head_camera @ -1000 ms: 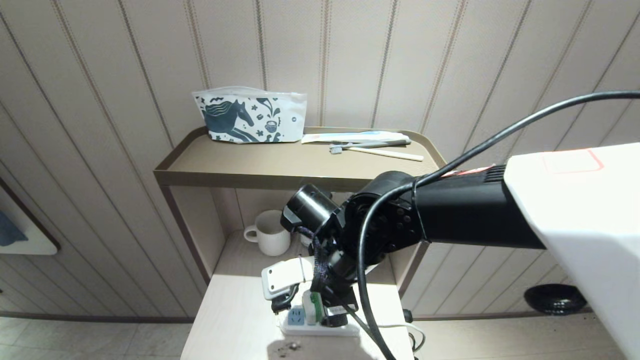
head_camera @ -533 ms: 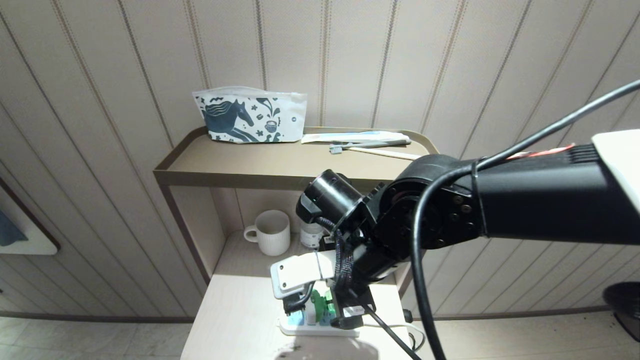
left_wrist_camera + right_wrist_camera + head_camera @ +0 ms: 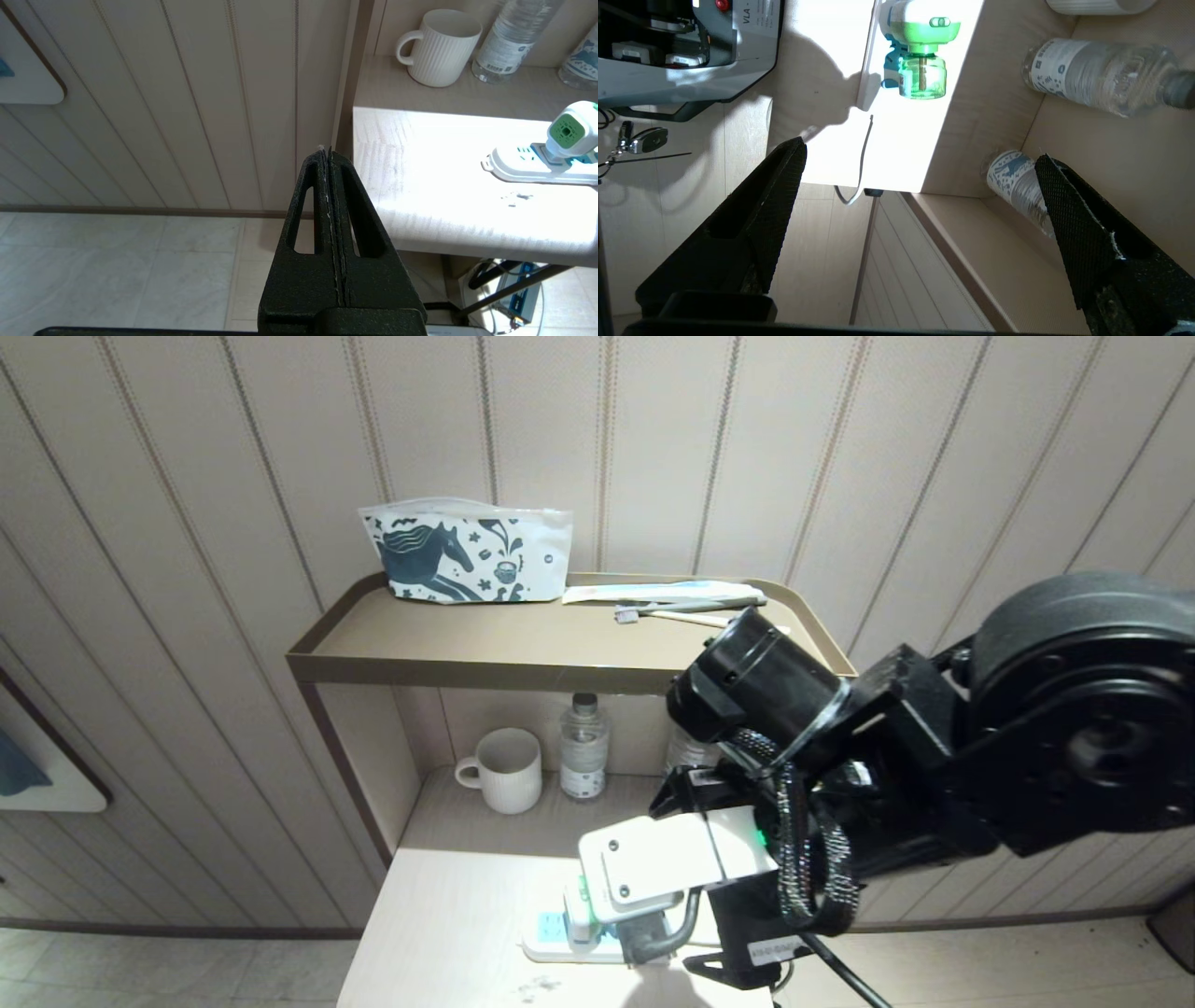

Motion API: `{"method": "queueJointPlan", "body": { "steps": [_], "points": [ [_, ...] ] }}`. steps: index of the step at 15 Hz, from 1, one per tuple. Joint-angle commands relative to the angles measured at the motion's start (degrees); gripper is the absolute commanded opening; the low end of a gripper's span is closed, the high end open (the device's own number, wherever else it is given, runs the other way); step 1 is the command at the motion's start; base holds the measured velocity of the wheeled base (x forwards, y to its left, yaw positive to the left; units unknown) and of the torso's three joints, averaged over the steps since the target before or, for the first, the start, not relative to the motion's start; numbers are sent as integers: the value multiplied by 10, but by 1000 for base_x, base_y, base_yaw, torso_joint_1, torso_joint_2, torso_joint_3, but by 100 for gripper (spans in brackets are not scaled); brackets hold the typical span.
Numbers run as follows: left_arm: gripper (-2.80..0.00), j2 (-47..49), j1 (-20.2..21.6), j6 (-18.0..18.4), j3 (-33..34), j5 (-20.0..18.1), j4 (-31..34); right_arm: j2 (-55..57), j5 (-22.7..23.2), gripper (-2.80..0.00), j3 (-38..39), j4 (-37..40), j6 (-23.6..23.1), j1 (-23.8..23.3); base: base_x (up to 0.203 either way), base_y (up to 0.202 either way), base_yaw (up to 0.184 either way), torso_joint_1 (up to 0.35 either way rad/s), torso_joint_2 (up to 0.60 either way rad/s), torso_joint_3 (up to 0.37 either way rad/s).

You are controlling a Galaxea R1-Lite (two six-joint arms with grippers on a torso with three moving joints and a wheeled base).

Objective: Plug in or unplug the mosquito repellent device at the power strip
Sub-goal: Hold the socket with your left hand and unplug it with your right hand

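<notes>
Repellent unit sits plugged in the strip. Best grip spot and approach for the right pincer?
Grip the mosquito repellent device across its white cap, coming from above the power strip. The cap stands proud of the strip; the bottle hangs sideways. The open right pincer holds nothing.

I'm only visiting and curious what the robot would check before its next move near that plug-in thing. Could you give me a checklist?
1. Mosquito repellent device seated in power strip: ok, it stands on a socket.
2. Right gripper empty: ok, jaws wide apart, nothing between them.
3. Right gripper away from the device: ok, a gap shows.
4. Left gripper out of the way: ok, shut, beside the table.
5. Water bottle and mug undisturbed: ok, upright.
6. Power strip switched on: cannot tell.
</notes>
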Motion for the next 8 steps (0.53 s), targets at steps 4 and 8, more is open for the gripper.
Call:
{"method": "queueJointPlan", "body": {
  "steps": [4,8],
  "points": [
    [-280,0,0,0,0,0,1,-77,-1,0,25,-13,10,-24,0,0,0,0,0,0],
    [-280,0,0,0,0,0,1,-101,-1,0,22,-26,19,-57,0,0,0,0,0,0]
  ]
}}
